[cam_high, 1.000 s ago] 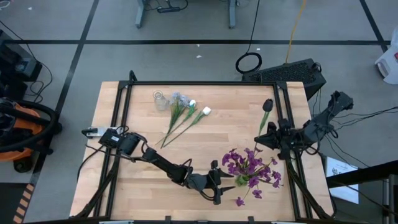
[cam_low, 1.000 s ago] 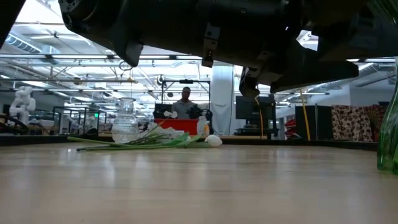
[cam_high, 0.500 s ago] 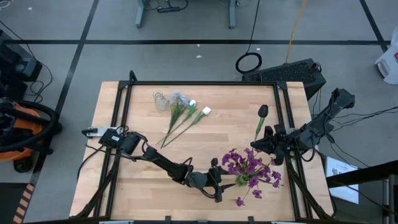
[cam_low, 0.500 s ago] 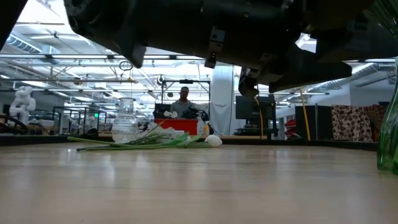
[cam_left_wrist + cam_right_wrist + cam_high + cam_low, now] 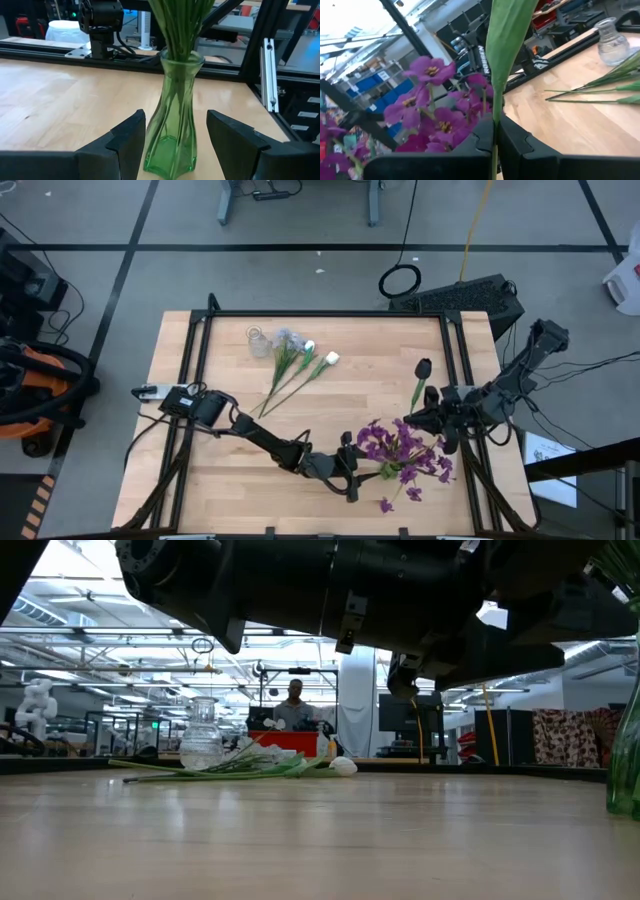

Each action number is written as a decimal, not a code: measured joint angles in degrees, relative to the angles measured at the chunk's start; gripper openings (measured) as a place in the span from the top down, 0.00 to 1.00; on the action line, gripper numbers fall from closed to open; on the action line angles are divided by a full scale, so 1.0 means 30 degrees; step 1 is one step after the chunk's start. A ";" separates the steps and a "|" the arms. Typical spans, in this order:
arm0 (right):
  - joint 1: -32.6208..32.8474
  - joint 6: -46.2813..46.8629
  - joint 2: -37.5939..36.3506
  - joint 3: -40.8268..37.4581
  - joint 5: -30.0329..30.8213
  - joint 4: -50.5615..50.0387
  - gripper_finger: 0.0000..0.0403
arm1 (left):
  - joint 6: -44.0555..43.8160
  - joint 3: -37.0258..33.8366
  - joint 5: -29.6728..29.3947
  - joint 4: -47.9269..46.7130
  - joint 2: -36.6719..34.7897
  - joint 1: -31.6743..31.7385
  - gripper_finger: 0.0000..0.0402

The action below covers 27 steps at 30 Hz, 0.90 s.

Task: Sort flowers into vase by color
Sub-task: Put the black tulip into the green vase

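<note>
A green glass vase (image 5: 175, 125) stands near the table's near right and holds several purple flowers (image 5: 400, 452). My left gripper (image 5: 175, 135) is open, one finger on each side of the vase's lower body with a gap on both sides. My right gripper (image 5: 415, 420) is just beyond the purple bouquet, shut on a green stem with a dark bud (image 5: 424, 367). White-budded and pale stems (image 5: 295, 365) lie flat on the far left of the table, their heads next to a small clear vase (image 5: 260, 340). My right gripper pinches the dark-budded flower's green stem (image 5: 494, 122) between its two fingers, low on the stalk. The fingers come level from the table's right and lie across the stem. The stem and a long leaf (image 5: 507, 45) rise out of the hold, and the bud points toward the far edge.
A purple bloom (image 5: 385, 503) on its stem droops out of the bouquet toward the near edge. Black frame rails (image 5: 455, 360) run along the table's sides. The clear vase (image 5: 202, 735) and lying stems (image 5: 240, 768) show across the table in the low view, with a person far behind.
My right gripper has carried the dark-budded stem toward the near edge and a little left, closing on the purple bouquet. It has stayed shut on the stem. The bud has travelled with it.
</note>
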 joint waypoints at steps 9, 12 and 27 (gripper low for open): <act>0.0717 -0.1206 0.0005 0.0000 -0.0001 -0.0017 0.99 | 0.0051 -0.0015 0.0000 -0.0304 0.0000 0.0050 0.46; 0.0753 -0.1476 0.0000 0.0000 -0.0057 -0.0025 0.98 | 0.0009 -0.0015 0.0000 -0.0296 0.0000 0.0083 0.46; 0.0753 -0.2344 -0.0221 0.0000 -0.0101 -0.0098 0.73 | -0.0044 -0.0015 0.0000 -0.0298 0.0000 0.0146 0.46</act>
